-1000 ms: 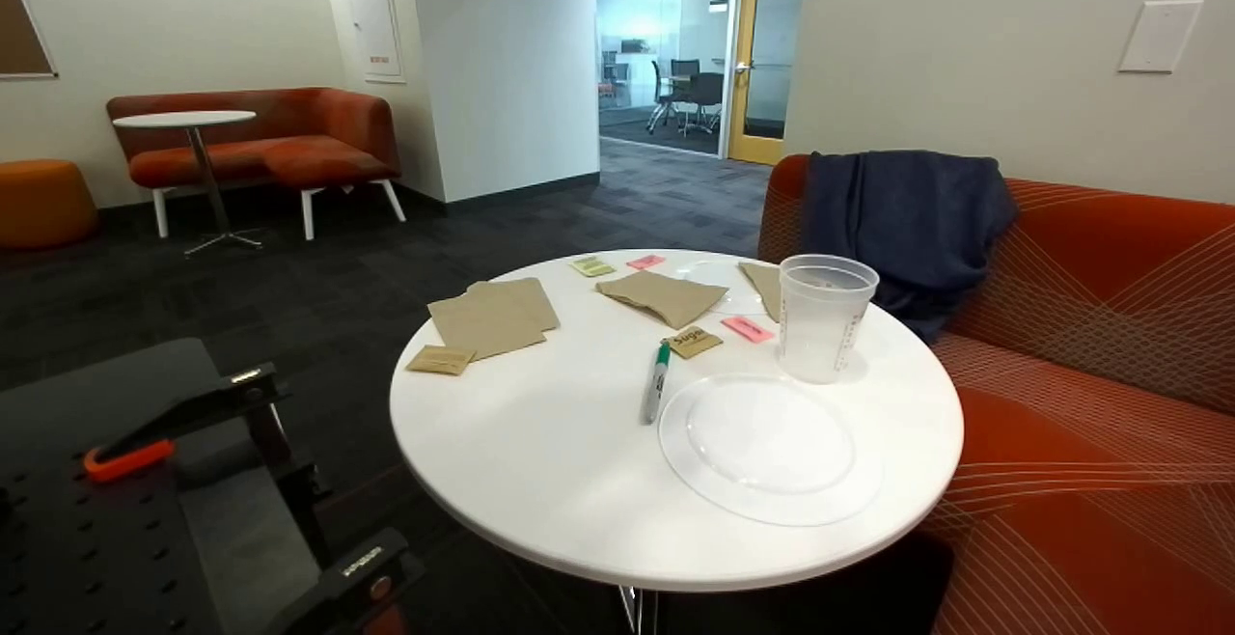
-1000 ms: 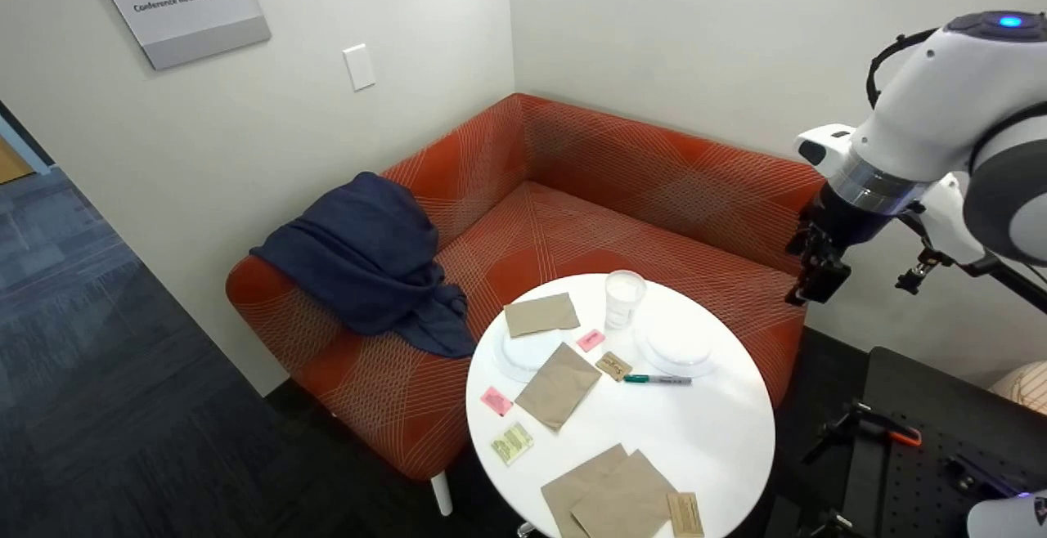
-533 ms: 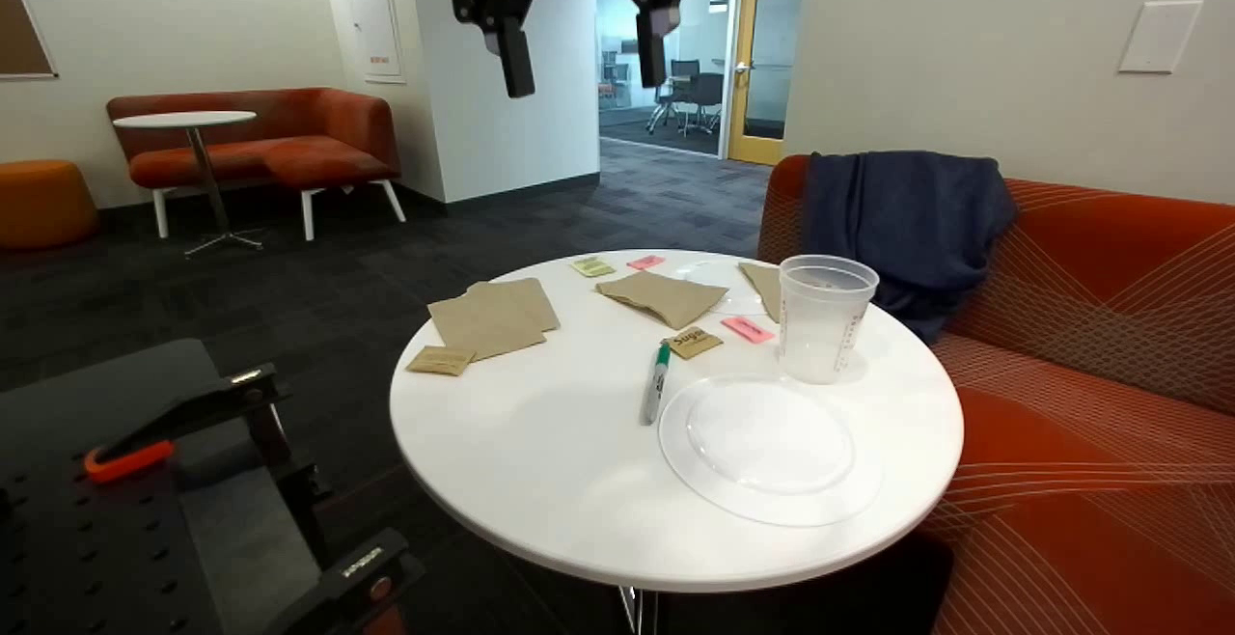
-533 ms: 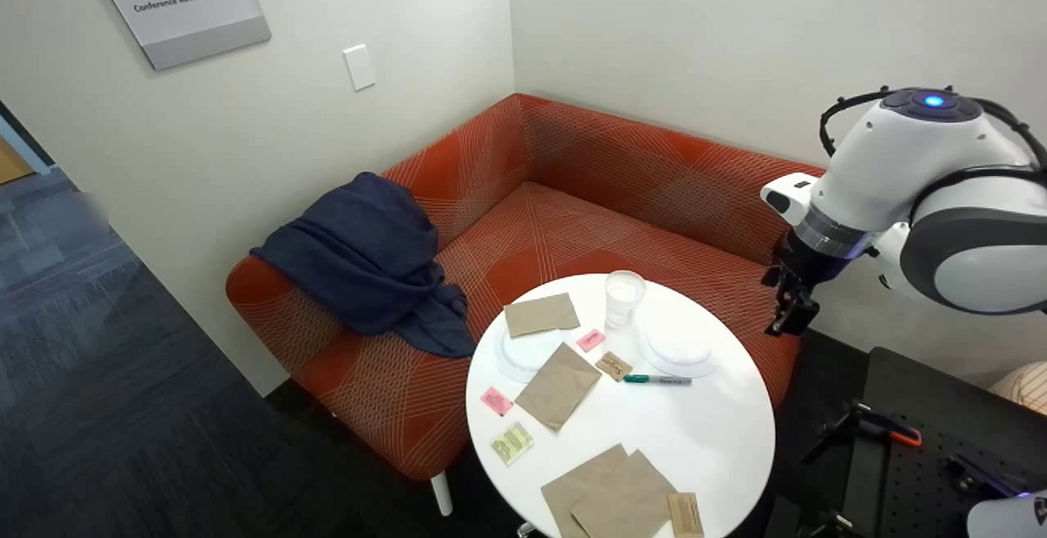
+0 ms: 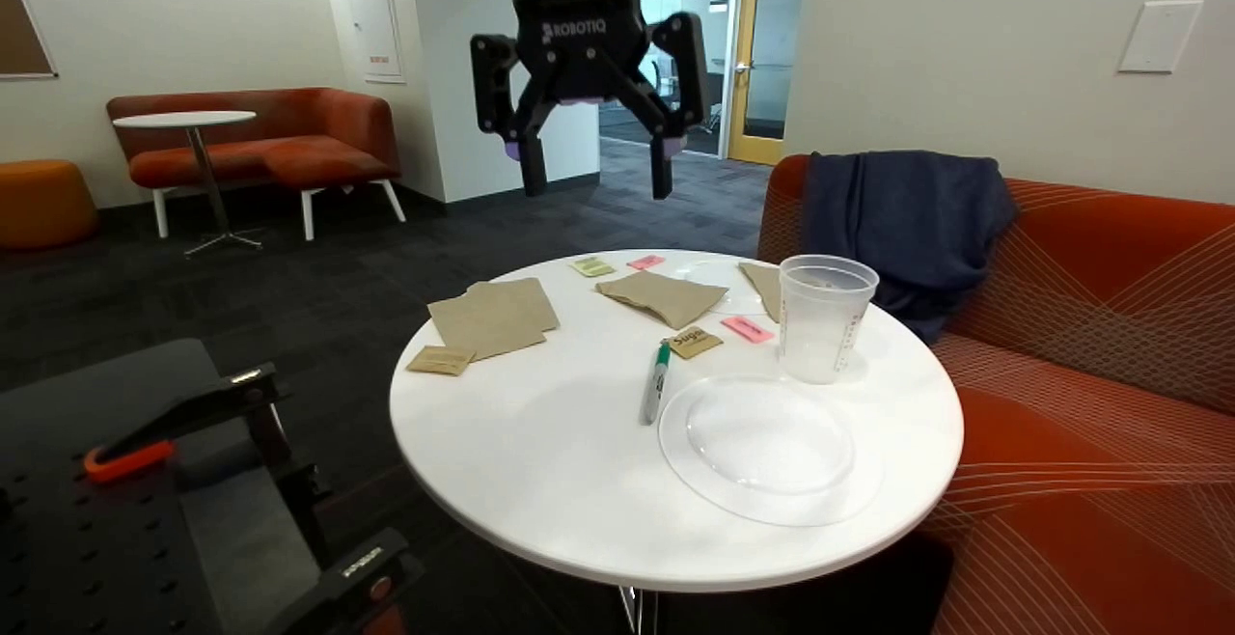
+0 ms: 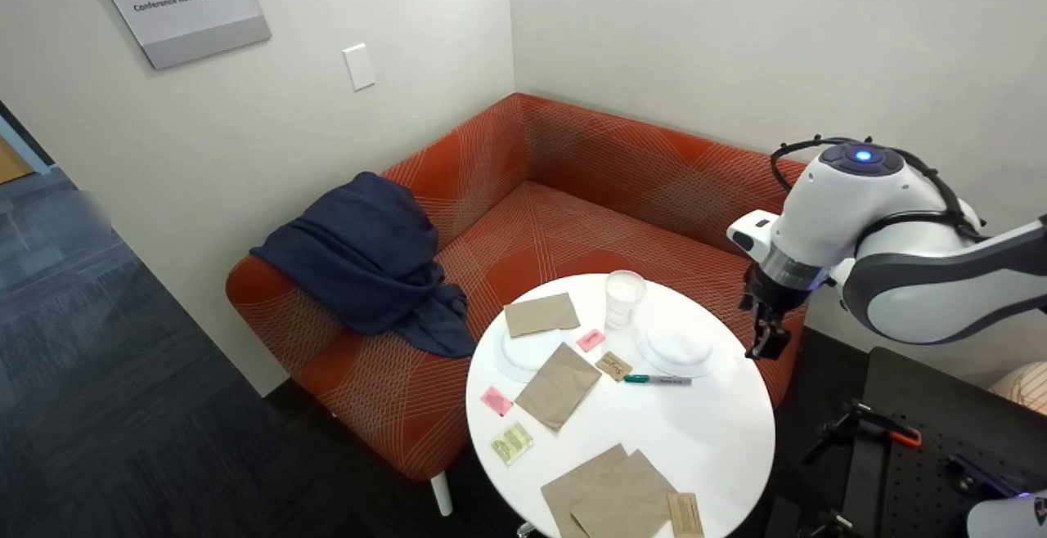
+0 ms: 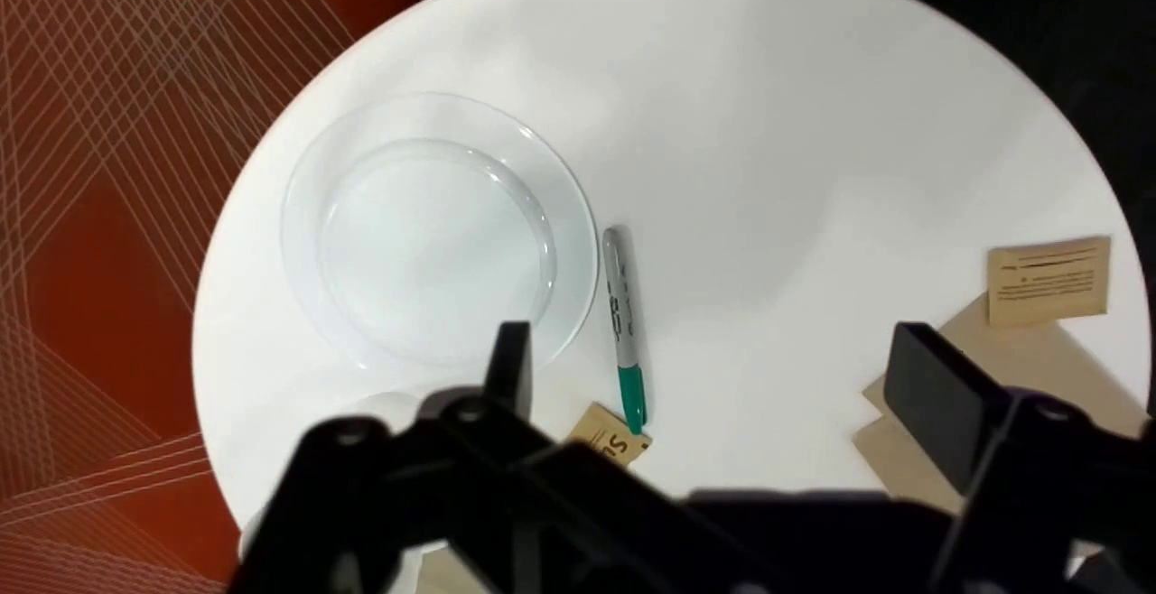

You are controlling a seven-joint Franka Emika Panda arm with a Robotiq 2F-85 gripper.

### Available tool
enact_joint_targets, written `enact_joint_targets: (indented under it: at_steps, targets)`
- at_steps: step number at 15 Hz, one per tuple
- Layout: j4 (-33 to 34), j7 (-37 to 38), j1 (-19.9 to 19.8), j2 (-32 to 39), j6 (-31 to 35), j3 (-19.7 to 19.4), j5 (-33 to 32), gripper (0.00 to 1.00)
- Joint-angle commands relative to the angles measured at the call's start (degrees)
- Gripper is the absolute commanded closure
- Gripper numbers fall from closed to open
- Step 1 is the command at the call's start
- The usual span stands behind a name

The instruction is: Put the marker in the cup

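Holding the gripper (image 5: 597,189) well above the round table (image 5: 540,490), apparently over the part close to the edge nearest the robot arm (image 6: 822,211), with fingers (image 5: 662,172) spread wide and nothing pinched between. Looking down on the marker (image 7: 623,328), lying flat near the table's middle, just beside a clear plate (image 7: 433,251). Showing, in the wrist view, that marker inside the gap between the fingers but off centre, closer to the finger on the side of the sofa (image 6: 605,219). Probably needing, therefore, a move down, some reach inward from the arm-side edge, and a slight shift toward the sofa-side edge.

Crossing the finger-to-finger line at almost a right angle with its long axis, and so likely asking for little or no wrist turn before a squeeze across the barrel. Running lengthwise from the arm side toward the opposite edge; pointing its green cap (image 7: 632,395) at that far edge and its grey end (image 7: 611,246) back toward the arm. Meeting the corner of a sugar packet (image 5: 695,341) at the cap tip, with no way of telling touching from overlapping. Passing close along the plate's rim, perhaps risking a finger's bump there. Facing, for the later drop, the cup (image 5: 825,326), standing upright near the sofa-side edge, farther from the arm than the plate.
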Motion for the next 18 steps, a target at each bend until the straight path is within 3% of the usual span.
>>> enact_joint_targets:
  at_steps: [1, 13, 18]
  targets:
    - [3.39, -1.08, -0.28, 7.45, 2.95, 0.84, -0.65, 0.0]
    - [12.53, 1.69, -1.11, 22.5, 6.46, 3.05, -4.06, 0.0]
    - [12.57, 3.03, -1.44, 22.71, 4.81, 3.42, -5.77, 0.0]
